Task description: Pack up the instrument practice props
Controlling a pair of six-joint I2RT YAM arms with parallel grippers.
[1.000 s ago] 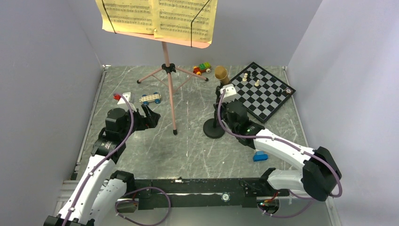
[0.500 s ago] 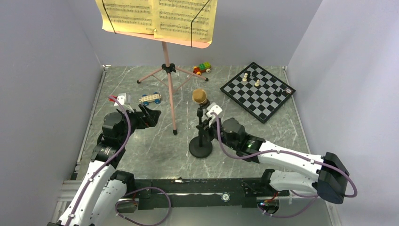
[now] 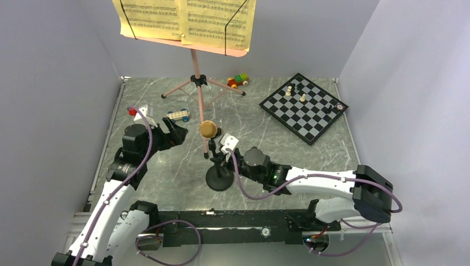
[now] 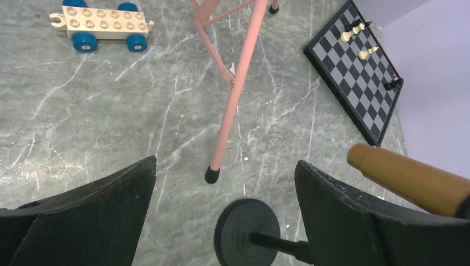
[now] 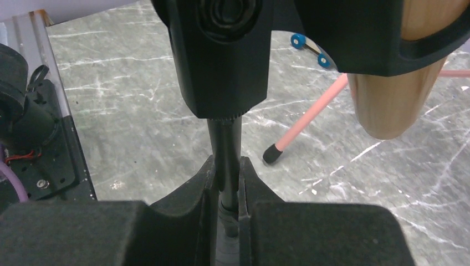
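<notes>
The pink music stand stands at the back centre, with yellow sheet-music pages on its desk. My right gripper is shut on the thin pole of the black mic stand, whose round base rests just in front of the pink stand's near foot. The gold-brown microphone sits in the stand's clip. The right wrist view shows the pole pinched between the jaws, with the microphone at upper right. My left gripper is open and empty, left of the pink leg; the base lies below its fingers.
A black-and-white chessboard with a few pieces lies at the back right. A white toy brick car sits just behind the left gripper, and a colourful one sits behind the stand's legs. Grey walls close in the left, back and right.
My right arm has carried the mic stand and microphone leftward and nearer, from beside the chessboard to the pink stand's near foot. The left gripper has barely shifted.
</notes>
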